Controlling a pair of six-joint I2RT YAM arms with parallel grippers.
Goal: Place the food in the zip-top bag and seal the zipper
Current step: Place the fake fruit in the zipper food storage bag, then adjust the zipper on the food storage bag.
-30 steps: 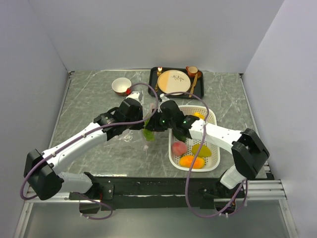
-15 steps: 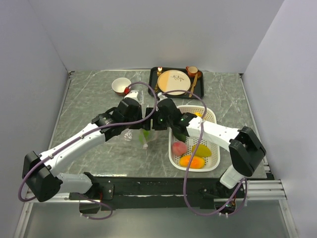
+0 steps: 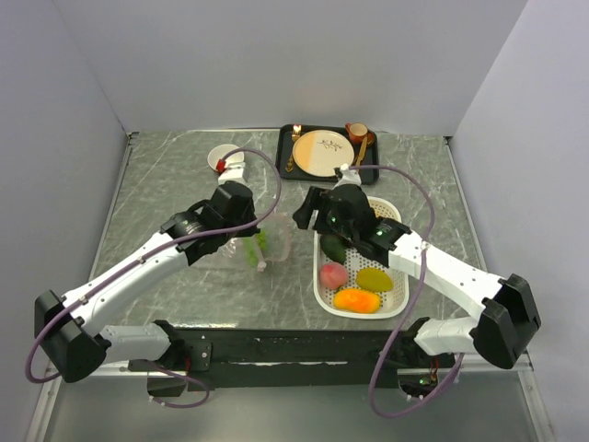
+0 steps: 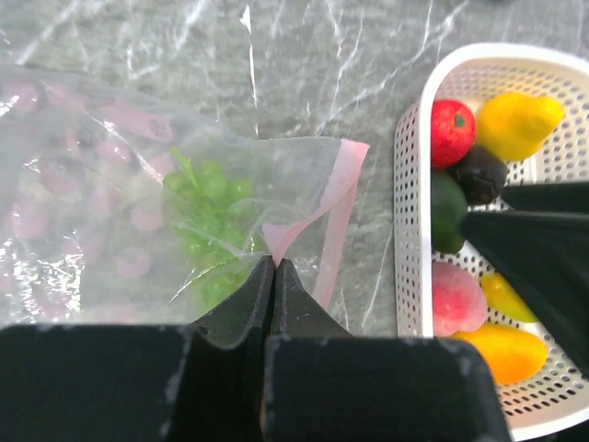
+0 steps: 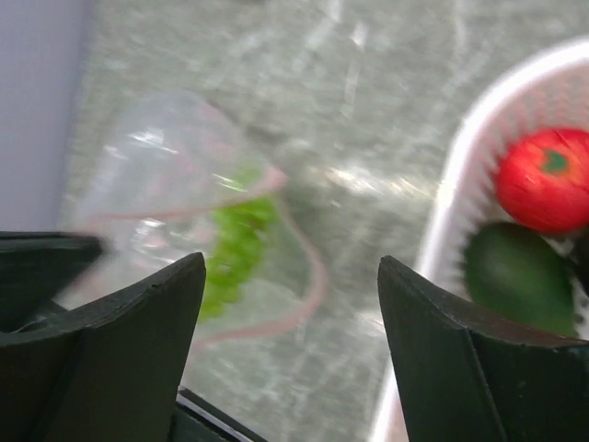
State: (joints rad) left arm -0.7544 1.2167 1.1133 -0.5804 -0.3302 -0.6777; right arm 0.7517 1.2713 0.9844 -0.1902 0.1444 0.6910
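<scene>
From above, the zip-top bag (image 3: 278,241) is lying near the middle of the bench, just left of the white basket (image 3: 398,306), which is sitting closer to the near edge and right side. The left gripper (image 3: 248,238) is pinching the edge of the bag's mouth, while the right gripper (image 3: 300,219) is hovering between the bag and the basket's far-left corner. A black tray (image 3: 283,138) with a plate is resting at the far edge, with a small bowl (image 3: 221,157) to its left. On the left wrist camera, the left fingers are pinching shut on the zipper (image 4: 336,212) at the bag's mouth, with the green grapes (image 4: 207,230) lying inside the clear plastic. Beside it, the basket is holding a red tomato (image 4: 453,132), a yellow piece (image 4: 518,124), a dark avocado (image 4: 446,210), a pink peach (image 4: 457,296) and an orange piece (image 4: 502,350). On the right wrist camera, the right fingers are spreading wide with nothing between them, hanging above the bench with the bag on one side and the basket rim on the other.
</scene>
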